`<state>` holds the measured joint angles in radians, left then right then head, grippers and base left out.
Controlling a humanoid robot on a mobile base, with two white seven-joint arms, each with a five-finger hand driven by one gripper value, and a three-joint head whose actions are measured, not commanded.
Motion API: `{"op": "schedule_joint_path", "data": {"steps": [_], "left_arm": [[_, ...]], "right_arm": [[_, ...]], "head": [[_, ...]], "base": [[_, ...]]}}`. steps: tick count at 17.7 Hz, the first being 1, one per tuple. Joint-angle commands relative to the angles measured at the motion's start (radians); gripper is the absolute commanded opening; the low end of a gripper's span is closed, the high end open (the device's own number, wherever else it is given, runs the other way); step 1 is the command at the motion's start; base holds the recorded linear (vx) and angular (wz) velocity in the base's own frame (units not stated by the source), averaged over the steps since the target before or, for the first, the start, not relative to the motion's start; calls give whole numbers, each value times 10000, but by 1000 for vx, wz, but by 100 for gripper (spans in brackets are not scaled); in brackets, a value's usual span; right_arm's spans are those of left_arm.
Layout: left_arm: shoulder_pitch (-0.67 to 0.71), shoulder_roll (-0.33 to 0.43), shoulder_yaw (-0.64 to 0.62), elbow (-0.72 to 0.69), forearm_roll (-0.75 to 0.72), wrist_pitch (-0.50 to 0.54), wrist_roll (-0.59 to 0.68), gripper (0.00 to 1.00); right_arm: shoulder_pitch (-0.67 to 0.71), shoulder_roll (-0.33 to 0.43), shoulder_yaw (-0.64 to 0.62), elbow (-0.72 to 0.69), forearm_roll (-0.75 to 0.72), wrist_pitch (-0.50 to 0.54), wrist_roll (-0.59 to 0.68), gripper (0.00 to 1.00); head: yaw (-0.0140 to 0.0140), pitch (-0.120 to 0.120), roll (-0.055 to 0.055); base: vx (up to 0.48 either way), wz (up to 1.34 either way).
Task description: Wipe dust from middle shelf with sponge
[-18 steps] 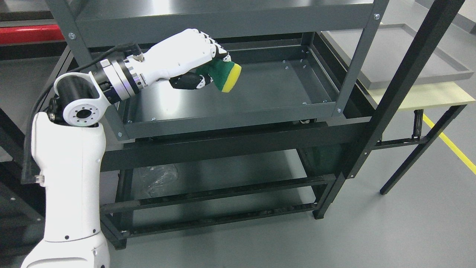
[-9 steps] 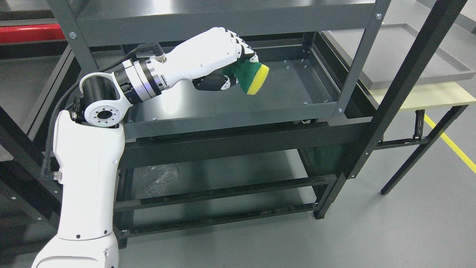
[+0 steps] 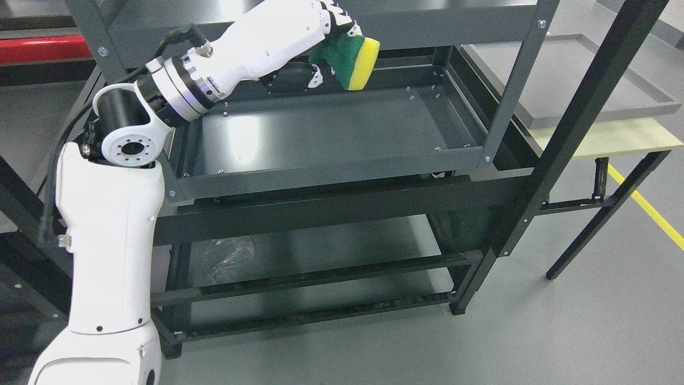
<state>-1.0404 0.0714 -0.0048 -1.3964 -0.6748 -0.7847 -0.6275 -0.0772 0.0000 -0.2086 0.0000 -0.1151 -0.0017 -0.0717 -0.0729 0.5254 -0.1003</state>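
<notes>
Your left robot hand (image 3: 304,27) has its fingers curled tight around the sponge (image 3: 350,60), gripping the green scouring side while the yellow foam face points out to the right and slightly down. The hand sits high in the head view, in front of the front rail of the top shelf (image 3: 427,29), with the sponge overlapping that rail's lower edge. You can see the sponge is held in the air out in front of the middle shelf (image 3: 331,133), clear of its surface and not touching it. The white forearm (image 3: 107,240) rises from the lower left corner, bends at the elbow joint beside the shelf's left post, and reaches up and to the right toward the sponge. A black cable runs along the wrist.

The middle shelf is a dark metal tray with a raised lip, and its floor shows a bright glare patch near the left. Below it, the bottom shelf (image 3: 320,251) holds a crumpled piece of clear plastic (image 3: 227,256). To the right stands a counter (image 3: 614,136) carrying a grey tray (image 3: 577,80). Your right arm does not show.
</notes>
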Motion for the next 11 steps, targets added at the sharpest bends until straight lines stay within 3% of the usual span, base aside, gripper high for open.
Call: {"op": "schedule_joint_path", "data": {"steps": [1, 11], "left_arm": [[-150, 1538, 463, -103, -600, -7, -227, 6], [-165, 3349, 923, -118, 180, -7, -949, 6]], "right_arm": [[5, -175, 0, -175, 0, 722, -4, 100], [5, -175, 0, -175, 0, 722, -4, 100]], "head": [[0, 0, 0], [0, 0, 0]], "base": [[0, 0], [0, 0]]}}
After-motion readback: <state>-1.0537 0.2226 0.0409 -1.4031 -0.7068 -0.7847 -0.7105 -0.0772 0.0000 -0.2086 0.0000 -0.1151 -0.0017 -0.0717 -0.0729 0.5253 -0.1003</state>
